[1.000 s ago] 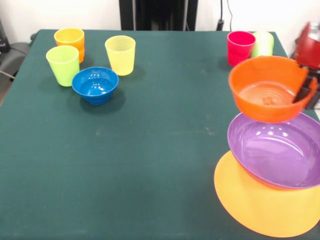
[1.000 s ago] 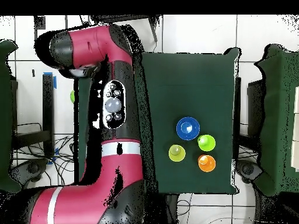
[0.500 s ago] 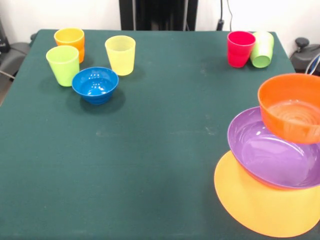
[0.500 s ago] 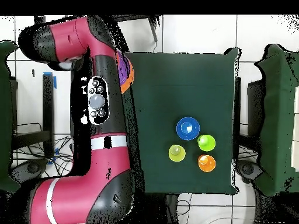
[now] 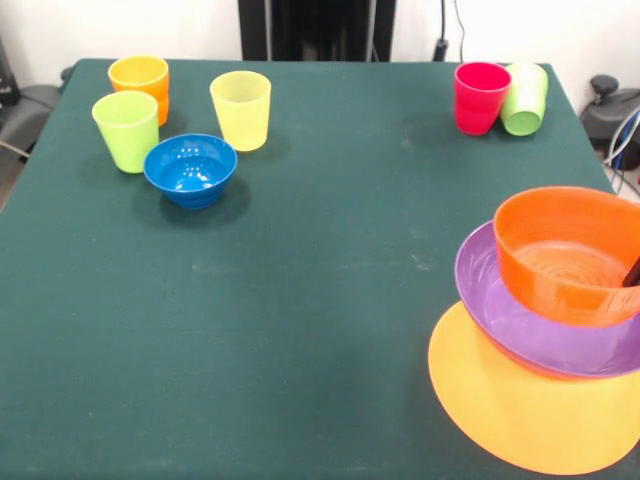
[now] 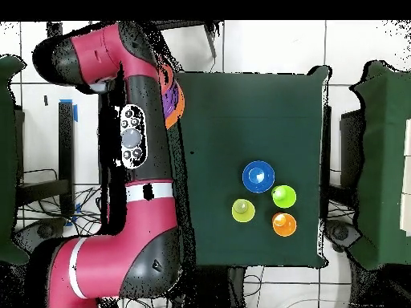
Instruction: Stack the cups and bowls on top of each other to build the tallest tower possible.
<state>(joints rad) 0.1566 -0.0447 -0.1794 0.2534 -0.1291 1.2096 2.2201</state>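
The red-orange bowl (image 5: 565, 255) hangs just above the wide purple bowl (image 5: 515, 320), which rests on the large orange-yellow bowl (image 5: 530, 415) at the front view's right edge. Only a dark tip of my gripper (image 5: 632, 272) shows there, at the red-orange bowl's right rim. At the far left stand the orange cup (image 5: 139, 80), lime green cup (image 5: 126, 130), yellow cup (image 5: 241, 109) and small blue bowl (image 5: 190, 169). At the far right the red cup (image 5: 481, 96) stands with the green cup (image 5: 524, 98) leaning against it. In the overhead view the arm (image 6: 136, 144) hides the stack except purple and orange slivers.
The dark green table (image 5: 330, 280) ends just right of the stack. The overhead view shows the blue bowl (image 6: 258, 176), lime green cup (image 6: 283, 196), yellow cup (image 6: 243, 210) and orange cup (image 6: 284, 224) grouped together, with dark chairs (image 6: 377, 160) beside the table.
The red-orange bowl has come down and moved left, from hanging above the purple bowl to hanging lower over it. The arm has shifted slightly over the stack. The cups have not moved.
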